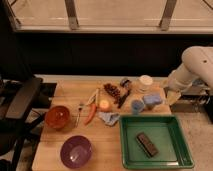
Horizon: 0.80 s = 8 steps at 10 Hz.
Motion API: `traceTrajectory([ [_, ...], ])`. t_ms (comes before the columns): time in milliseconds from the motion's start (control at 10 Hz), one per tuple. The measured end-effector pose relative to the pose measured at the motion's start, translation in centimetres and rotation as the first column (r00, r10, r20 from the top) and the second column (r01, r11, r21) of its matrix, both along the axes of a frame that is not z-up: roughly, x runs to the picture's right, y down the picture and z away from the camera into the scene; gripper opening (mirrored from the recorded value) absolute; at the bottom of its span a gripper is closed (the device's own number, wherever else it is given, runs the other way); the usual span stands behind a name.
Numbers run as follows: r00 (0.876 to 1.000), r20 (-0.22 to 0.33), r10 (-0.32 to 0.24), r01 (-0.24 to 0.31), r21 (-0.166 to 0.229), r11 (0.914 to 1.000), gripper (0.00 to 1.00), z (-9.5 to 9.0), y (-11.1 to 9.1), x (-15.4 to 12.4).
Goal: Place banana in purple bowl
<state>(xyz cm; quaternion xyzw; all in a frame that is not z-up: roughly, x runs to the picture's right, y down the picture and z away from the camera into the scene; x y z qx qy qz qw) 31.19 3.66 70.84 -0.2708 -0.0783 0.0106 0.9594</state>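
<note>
Nothing is looking done yet: the banana (93, 98) is lying on the surface (50, 145) beside the carrot (90, 115), at one o'clock from the purple bowl (65, 152), which is sitting empty. The pincer (172, 95) is hovering at the surface's three o'clock edge, well apart from the banana; whether it is released or clenched, I cannot tell.

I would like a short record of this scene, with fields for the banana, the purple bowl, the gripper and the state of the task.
banana: on the wooden table, at the upper end of the orange carrot
purple bowl: front left of the table, nothing in it
gripper: at the table's right edge, behind the green tray, far from the banana
task state: banana not yet in the purple bowl
</note>
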Motion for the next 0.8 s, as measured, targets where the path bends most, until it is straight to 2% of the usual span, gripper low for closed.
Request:
traceTrajectory([
  [800, 1.000, -0.001, -0.011, 0.011, 0.003, 0.9999, 0.65, -0.05, -0.08, 0.01],
])
